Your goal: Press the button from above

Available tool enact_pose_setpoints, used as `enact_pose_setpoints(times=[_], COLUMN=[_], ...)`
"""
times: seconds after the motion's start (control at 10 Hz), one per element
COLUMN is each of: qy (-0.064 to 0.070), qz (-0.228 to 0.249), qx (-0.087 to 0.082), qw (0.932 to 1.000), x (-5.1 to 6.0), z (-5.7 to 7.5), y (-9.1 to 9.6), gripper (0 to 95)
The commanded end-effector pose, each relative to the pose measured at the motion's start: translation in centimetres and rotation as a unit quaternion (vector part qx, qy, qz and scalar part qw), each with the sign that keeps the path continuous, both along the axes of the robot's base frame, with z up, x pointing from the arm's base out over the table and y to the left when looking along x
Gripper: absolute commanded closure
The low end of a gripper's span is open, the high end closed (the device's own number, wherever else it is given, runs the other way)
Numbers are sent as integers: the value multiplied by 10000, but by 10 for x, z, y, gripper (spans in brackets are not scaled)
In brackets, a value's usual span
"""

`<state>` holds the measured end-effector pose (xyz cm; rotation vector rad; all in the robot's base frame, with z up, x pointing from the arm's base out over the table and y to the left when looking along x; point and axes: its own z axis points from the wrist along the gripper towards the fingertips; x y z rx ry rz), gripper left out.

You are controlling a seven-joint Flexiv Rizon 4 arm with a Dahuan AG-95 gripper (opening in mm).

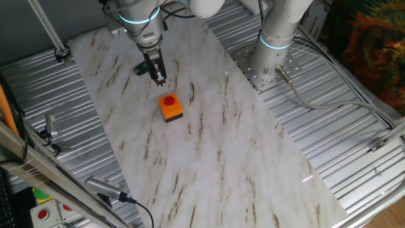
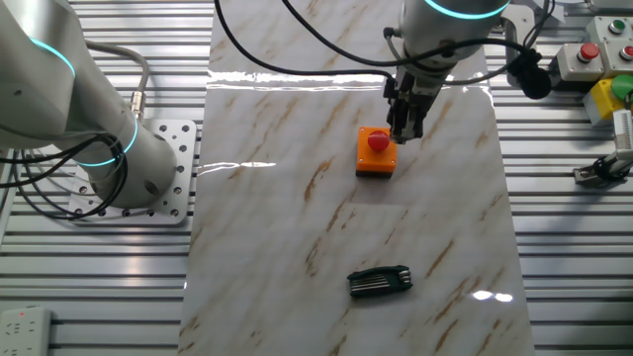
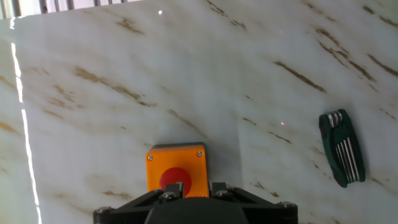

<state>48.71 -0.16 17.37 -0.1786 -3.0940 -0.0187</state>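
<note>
The button, a round red cap point(image 1: 169, 101) on a square orange box point(image 1: 171, 112), sits on the marbled white board point(image 1: 221, 145). It also shows in the other fixed view point(image 2: 377, 142) and at the bottom of the hand view point(image 3: 175, 176). My gripper point(image 1: 160, 80) points straight down, a little above the button and just off its cap toward one side point(image 2: 405, 133). In the hand view the gripper point(image 3: 197, 186) shows a small gap between its fingertips. The left fingertip point(image 3: 176, 187) lies over the red cap, and orange shows through the gap. It holds nothing.
A dark green folding hex key set point(image 2: 380, 282) lies on the board away from the button, and shows at the right of the hand view point(image 3: 341, 148). A second arm's base point(image 2: 109, 148) stands beside the board. A pale grey panel with red buttons point(image 2: 584, 54) sits off the board.
</note>
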Motion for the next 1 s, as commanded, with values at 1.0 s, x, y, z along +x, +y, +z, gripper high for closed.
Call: enact_pose_setpoints(times=[1.0], qy=[-39], qz=[-471], qx=[46], qw=[9989], x=[41], z=[-33], y=[89], gripper=[950])
